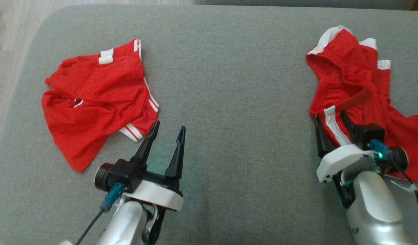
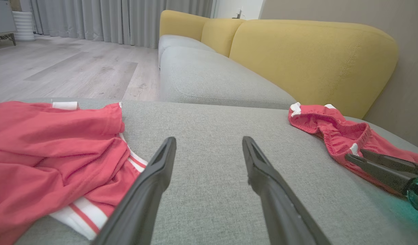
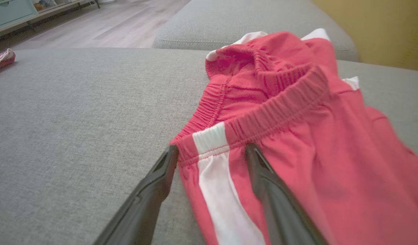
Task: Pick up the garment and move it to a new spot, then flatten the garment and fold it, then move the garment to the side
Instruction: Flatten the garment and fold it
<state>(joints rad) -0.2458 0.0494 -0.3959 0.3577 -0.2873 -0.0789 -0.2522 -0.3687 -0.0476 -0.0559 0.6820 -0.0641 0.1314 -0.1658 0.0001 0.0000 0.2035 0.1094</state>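
Crumpled red shorts (image 1: 345, 71) with an elastic waistband and a white side stripe lie at the right of the grey cushion (image 1: 229, 85). My right gripper (image 1: 330, 117) is open, its fingers straddling the stripe at the waistband's near corner (image 3: 209, 139). It is low over the cloth and not pinching it. The shorts (image 2: 331, 129) and the right gripper (image 2: 354, 154) also appear in the left wrist view. A rumpled red shirt (image 1: 93, 95) with white trim lies at the left. My left gripper (image 1: 169, 126) hangs open and empty just right of the shirt's hem (image 2: 93, 211).
Bare grey cushion spans the wide gap between the two red pieces. Beyond the cushion's far edge stands a sofa with a grey seat (image 2: 209, 75) and yellow back (image 2: 314, 58). Wooden floor (image 2: 59, 68) lies to the left, with curtains behind.
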